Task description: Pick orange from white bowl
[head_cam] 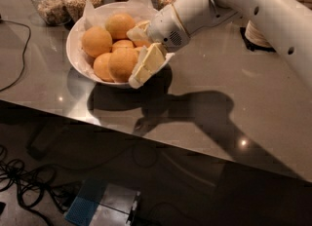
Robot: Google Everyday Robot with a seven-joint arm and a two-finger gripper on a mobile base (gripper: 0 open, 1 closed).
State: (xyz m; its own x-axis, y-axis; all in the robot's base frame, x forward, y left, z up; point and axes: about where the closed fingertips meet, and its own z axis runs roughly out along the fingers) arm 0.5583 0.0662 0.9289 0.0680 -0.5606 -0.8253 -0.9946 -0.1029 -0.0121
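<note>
The end effector point(144, 66) is seen inside the right side of the white bowl point(72, 57), touching the front orange point(122, 63); it is spread fully open. A centred grip is advised before lifting, so that neighbouring oranges point(96, 41) are not spilled onto the surface point(234, 98).

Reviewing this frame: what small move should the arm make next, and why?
Probably ease the gripper slightly further left around the front orange before any lift. The gripper sits at the right rim of the white bowl, close beside that orange, which lies in the bowl among the other oranges, so a secure hold is not evident.
</note>
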